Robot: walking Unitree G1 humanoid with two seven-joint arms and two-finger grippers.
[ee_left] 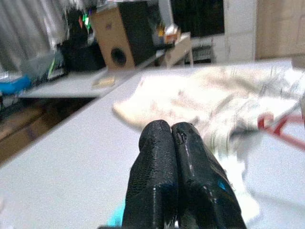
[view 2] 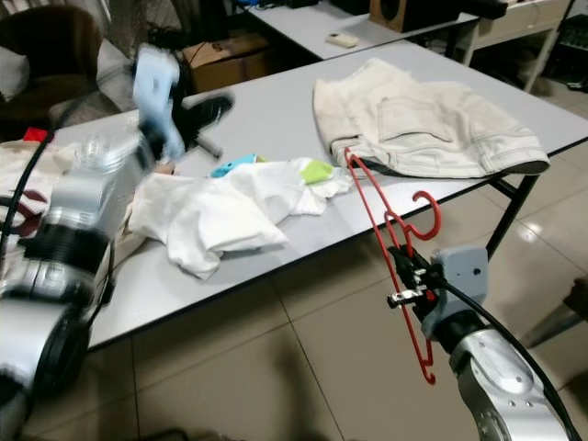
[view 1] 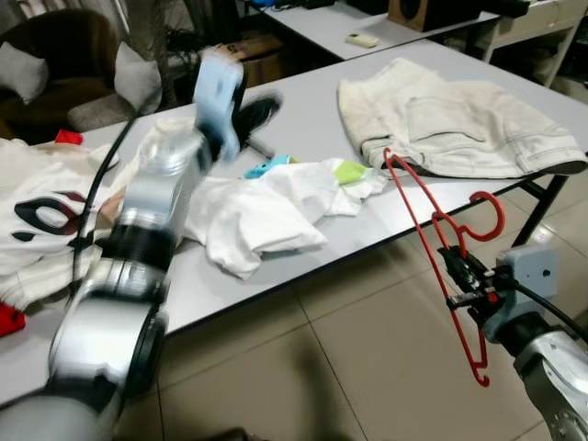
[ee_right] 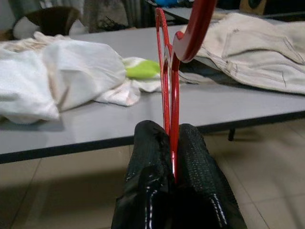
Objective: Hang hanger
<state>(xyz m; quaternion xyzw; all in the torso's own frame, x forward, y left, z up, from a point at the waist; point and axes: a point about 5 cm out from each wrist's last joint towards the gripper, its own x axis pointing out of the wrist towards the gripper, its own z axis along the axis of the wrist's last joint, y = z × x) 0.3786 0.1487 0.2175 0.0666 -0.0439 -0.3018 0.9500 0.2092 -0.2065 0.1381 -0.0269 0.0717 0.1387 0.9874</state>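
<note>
Pickup done: right claw (view 1: 467, 276) clamped on red hanger (view 1: 432, 234), held off the counter (view 1: 303, 119) edge; left claw (ee_left: 177, 157) closed, empty, over counter; hanging left, no rail seen.

Grey table (view 1: 303, 129) on tiled floor (view 1: 367, 367)

Clothes-strewn table (view 1: 303, 119); open floor (view 1: 349, 367) beside
</note>
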